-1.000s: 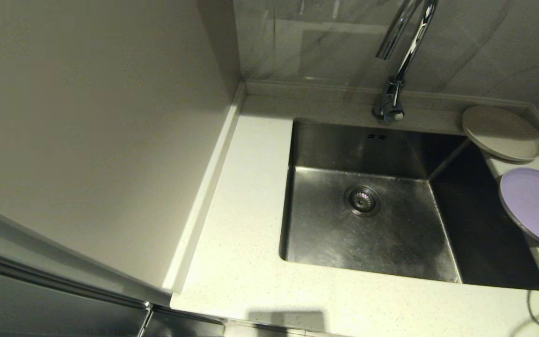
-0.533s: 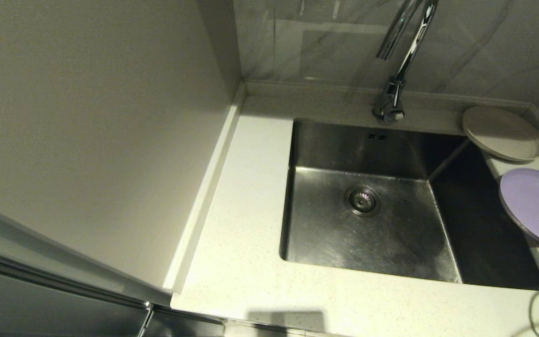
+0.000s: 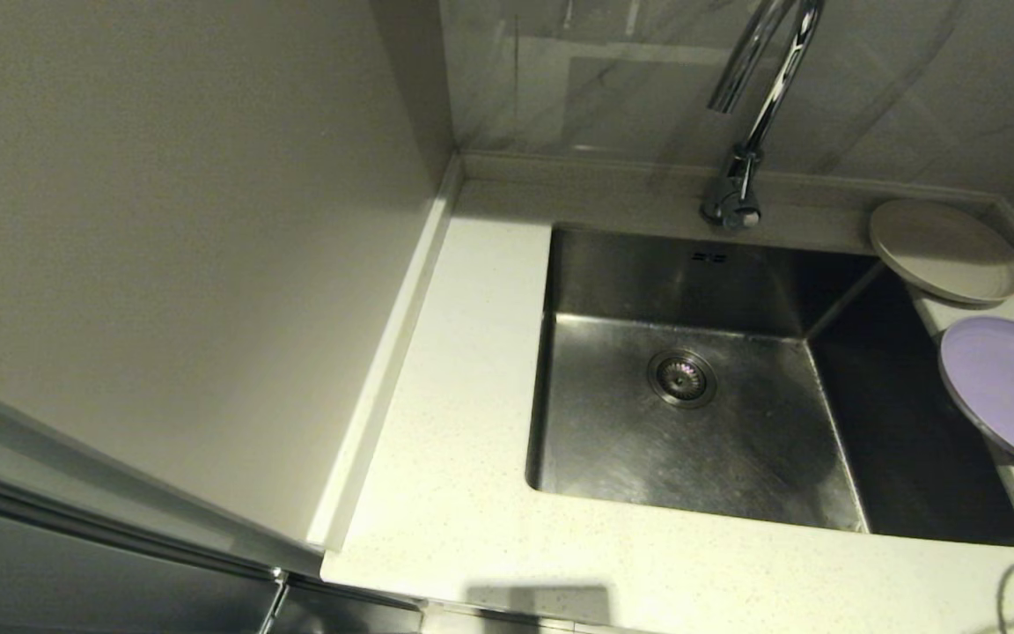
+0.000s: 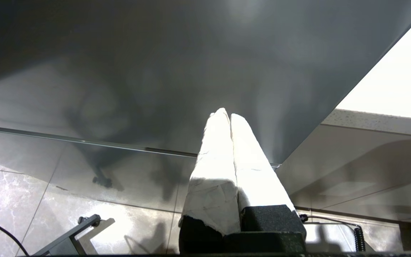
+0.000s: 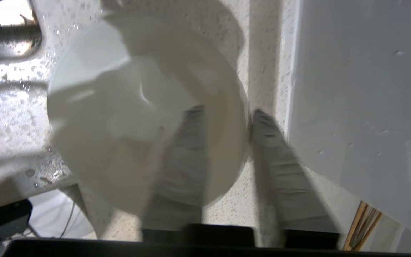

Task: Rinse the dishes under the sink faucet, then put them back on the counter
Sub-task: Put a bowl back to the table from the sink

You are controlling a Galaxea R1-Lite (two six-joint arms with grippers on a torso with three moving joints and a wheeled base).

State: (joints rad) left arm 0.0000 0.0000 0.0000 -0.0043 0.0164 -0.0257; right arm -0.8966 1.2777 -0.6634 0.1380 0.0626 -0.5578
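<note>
Leftmost, hanging low beside a dark cabinet panel point(image 4: 155, 71) and over a tiled floor point(image 4: 20, 185): left gripper point(image 4: 230, 116), its white-wrapped fingers point(image 4: 216, 157) pressed flat together, holding nothing.

Next, up on the table point(image 3: 472, 352), a pale speckled stretch running along a plain wall panel point(image 3: 164, 220) to the raised back edge.

Further right, sunk into that table: the sink point(image 3: 613, 458), brushed steel, with the round strainer drain point(image 3: 681, 378) near the middle of its floor and two small overflow slots point(image 3: 709, 257) high on the back wall. No dish seen inside it.

Behind the sink, rising from the back ledge: the faucet point(image 3: 767, 97), chrome gooseneck, spout curving forward over the basin (no water seen running).

Right of the sink, on the narrow strip of table: beige plate point(image 3: 945, 249) in the far corner, its rim overhanging the basin; nearer, lavender plate point(image 3: 1009, 387), also jutting over the sink's edge and cut off by the frame.

Lastly, seen only from the right wrist: white bowl point(image 5: 120, 117) upright on the wet, droplet-speckled table near a white wall, with the right gripper point(image 5: 227, 110) straddling its rim, one finger inside, the other just outside, set apart rather than closed.
</note>
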